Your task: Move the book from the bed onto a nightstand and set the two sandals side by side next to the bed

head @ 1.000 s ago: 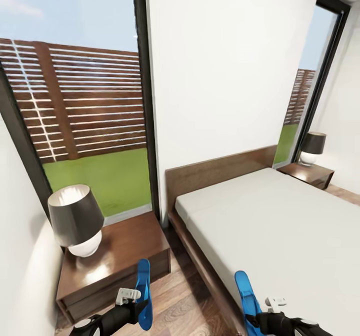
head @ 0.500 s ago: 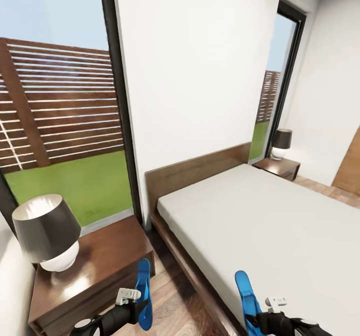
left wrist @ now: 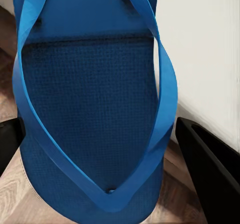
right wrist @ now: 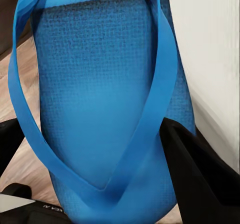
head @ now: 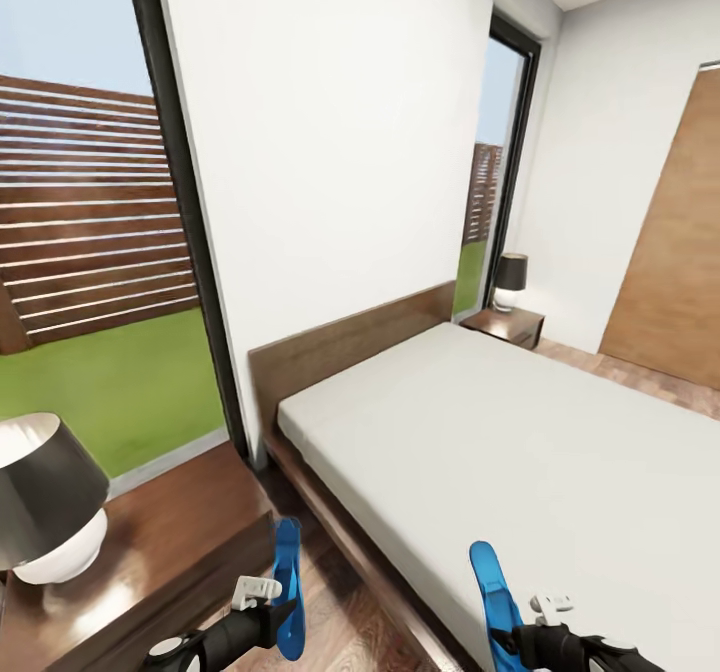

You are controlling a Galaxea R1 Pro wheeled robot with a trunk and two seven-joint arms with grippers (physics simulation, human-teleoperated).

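Sandals light, thin, floppy: left gripper [head: 272,620] pinches one sandal [head: 288,588], right gripper [head: 512,640] the other sandal [head: 495,592], beside bed [head: 520,452]; toe-end hold suits.

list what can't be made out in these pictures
- Near dark brown wooden nightstand: cut off by the head view's left and bottom edges.
- Far nightstand: too small for detail.

arms: glossy black, rounded links;
left hand [head: 268,620]: black fingers, white bracket behind;
right hand [head: 512,640]: same black, white bracket
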